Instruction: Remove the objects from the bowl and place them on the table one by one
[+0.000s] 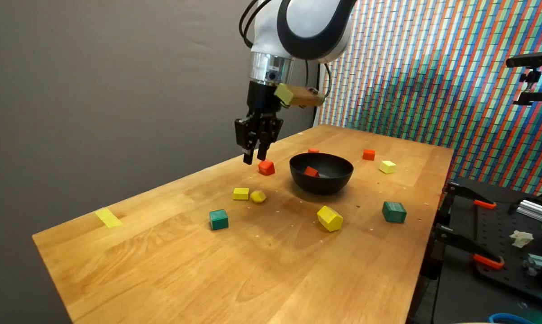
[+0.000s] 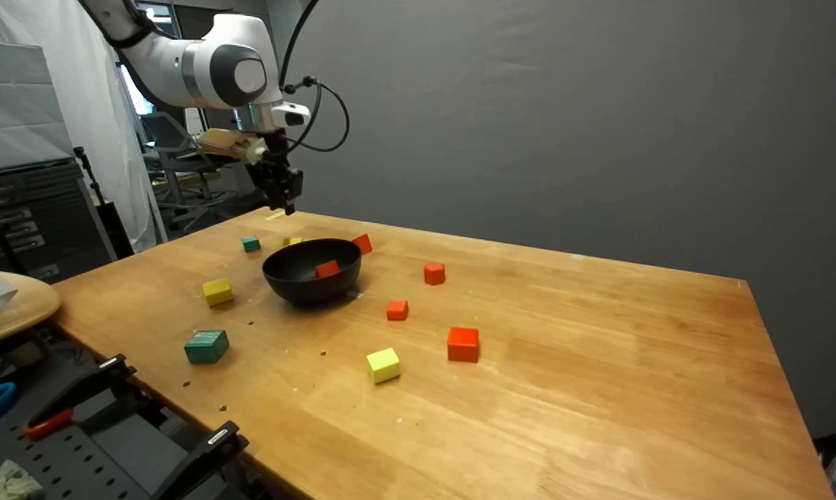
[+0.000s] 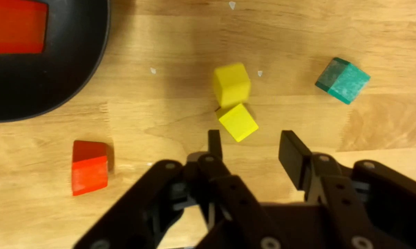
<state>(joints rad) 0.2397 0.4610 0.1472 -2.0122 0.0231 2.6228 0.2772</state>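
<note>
A red block (image 1: pixel 311 172) lay inside the round black bowl (image 1: pixel 321 186). The claw (image 1: pixel 255 159) hung above the wooden counter (image 1: pixel 185 270) to one side of the bowl, well apart from that block, which showed toward the upper left of the wrist view. The claw's two fingers (image 3: pixel 292 157) stood parted, with bare wood showing through the gap. Near their tips in that view were two small yellow blocks (image 3: pixel 238 122), just beside each other, with a green block (image 3: pixel 346 82) to the right and a second red block (image 3: pixel 90 169) to the left. More blocks (image 2: pixel 463 345), red, yellow and green, were scattered around the bowl. Beside the counter's edge, in an exterior view, a black clamp (image 2: pixel 197 462) bore a pale label (image 2: pixel 219 436), too small to read.
</note>
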